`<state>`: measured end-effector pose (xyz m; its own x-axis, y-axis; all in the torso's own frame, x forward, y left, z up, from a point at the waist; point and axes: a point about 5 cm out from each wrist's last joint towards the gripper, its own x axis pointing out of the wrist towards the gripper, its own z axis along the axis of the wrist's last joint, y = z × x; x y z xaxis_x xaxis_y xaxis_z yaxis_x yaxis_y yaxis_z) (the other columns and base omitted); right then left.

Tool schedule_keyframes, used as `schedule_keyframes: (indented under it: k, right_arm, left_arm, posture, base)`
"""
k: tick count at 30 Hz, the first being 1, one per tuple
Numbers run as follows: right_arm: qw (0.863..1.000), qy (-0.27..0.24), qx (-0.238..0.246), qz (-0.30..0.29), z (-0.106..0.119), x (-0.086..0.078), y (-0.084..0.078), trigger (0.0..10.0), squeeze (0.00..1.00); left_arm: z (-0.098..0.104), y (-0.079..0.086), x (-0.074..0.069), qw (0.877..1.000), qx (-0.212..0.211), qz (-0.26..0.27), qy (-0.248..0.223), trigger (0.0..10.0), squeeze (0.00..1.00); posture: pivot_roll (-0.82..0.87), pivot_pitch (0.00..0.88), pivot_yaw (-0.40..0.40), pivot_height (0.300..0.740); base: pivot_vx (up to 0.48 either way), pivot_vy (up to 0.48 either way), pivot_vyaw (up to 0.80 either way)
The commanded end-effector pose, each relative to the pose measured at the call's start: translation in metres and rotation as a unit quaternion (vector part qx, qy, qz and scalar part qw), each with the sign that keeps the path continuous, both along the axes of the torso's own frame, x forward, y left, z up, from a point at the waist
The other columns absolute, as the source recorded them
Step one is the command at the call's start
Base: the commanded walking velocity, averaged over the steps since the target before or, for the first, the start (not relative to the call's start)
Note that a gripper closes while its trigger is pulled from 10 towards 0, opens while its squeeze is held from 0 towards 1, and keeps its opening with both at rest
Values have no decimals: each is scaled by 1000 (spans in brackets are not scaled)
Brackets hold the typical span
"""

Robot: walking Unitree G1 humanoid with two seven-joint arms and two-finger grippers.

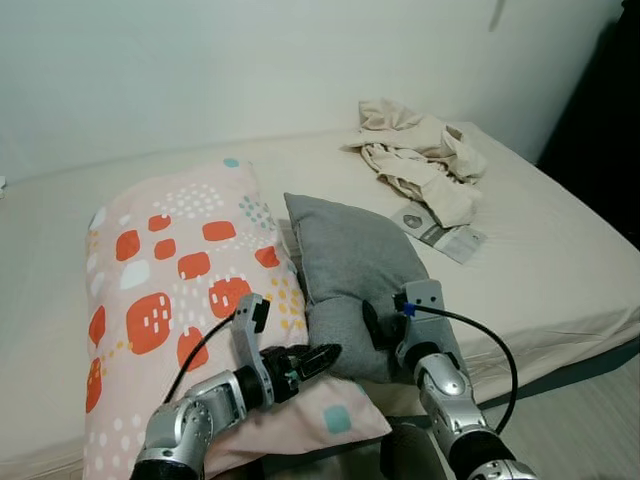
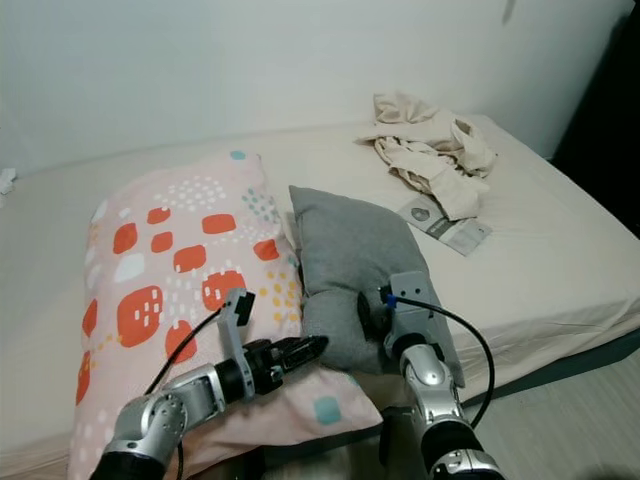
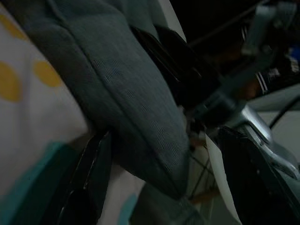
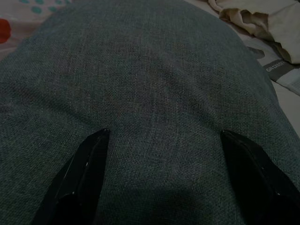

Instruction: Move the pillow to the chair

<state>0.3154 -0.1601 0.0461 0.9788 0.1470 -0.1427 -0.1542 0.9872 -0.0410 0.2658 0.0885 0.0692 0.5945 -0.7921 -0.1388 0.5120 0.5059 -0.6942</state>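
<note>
Head views, one moment at the bedside. I saw two pillows on the bed (image 1: 560, 270): a grey pillow (image 1: 345, 265) at centre frame, its near corner reaching the mattress edge, and a larger patterned pillow (image 1: 165, 300) with orange and teal spots filling the left half, the two touching along their long sides. In the upper right lay one heap of cream clothing (image 1: 425, 155), and just below it one flat printed packet (image 1: 440, 232), the packet right beside the grey pillow. A pale wall crossed the top of the frame; a strip of floor (image 1: 580, 420) showed at lower right.

I had two grippers at work. The left gripper (image 1: 318, 360), lower centre, lay over the patterned pillow's near corner with its tips at the grey pillow's left edge; in the left wrist view its two fingers (image 3: 91, 173) stood spread, with the grey pillow's corner between them. The right gripper (image 1: 378, 325) sat against the grey pillow's near right corner; in the right wrist view its fingers (image 4: 84, 173) were spread wide and pressed onto the grey fabric, not pinching it. The patterned pillow crowded the grey pillow's left flank, right beside the left gripper.
</note>
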Motion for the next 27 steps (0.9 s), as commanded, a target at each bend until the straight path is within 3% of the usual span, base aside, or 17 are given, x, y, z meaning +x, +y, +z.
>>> schedule_keyframes:
  k: [1, 5, 7, 9, 11, 19, 23, 27]
  right_arm:
    - [999, 42, 1, -8, -16, -10, -1, 10000, 0]
    - [999, 43, 0, -7, -16, -10, 0, 10000, 0]
    - [999, 44, 0, -6, -17, -10, 0, 10000, 0]
    - [999, 45, 0, -6, -17, -10, 0, 10000, 0]
    - [999, 45, -1, -6, -17, -10, 1, 10000, 0]
    - [999, 47, 0, -2, -17, -9, 5, 10000, 0]
    - [999, 50, 1, 3, -17, -8, 8, 10000, 0]
    - [999, 53, 0, 8, -18, -9, 11, 10000, 0]
  left_arm:
    - [-2, -3, -5, 1000, -11, -15, 15, 10000, 0]
    - [-1, -5, -7, 999, -15, -23, 21, 10000, 0]
    - [-5, -5, -7, 999, 8, -22, 26, 10000, 0]
    - [-17, -2, -1, 996, 90, 2, 11, 10000, 0]
    - [-19, -1, 1, 994, 106, 11, 5, 10000, 0]
    - [-13, -7, 11, 996, 82, 26, 12, 10000, 0]
    - [-2, -15, 18, 999, 32, 34, 14, 10000, 0]
    - [-3, -20, 21, 999, 42, 24, 10, 10000, 0]
  posture:
    - [4, 107, 26, 587]
    - [4, 107, 26, 587]
    - [1, 103, 27, 587]
    - [1, 103, 27, 587]
    - [-1, 102, 26, 587]
    - [-5, 112, 23, 587]
    - [-4, 118, 18, 587]
    - [-2, 119, 17, 587]
  base:
    - [0, 0, 0]
    - [0, 0, 0]
    - [0, 0, 0]
    - [0, 0, 0]
    - [0, 0, 0]
    - [0, 0, 0]
    - [0, 0, 0]
    - [0, 0, 0]
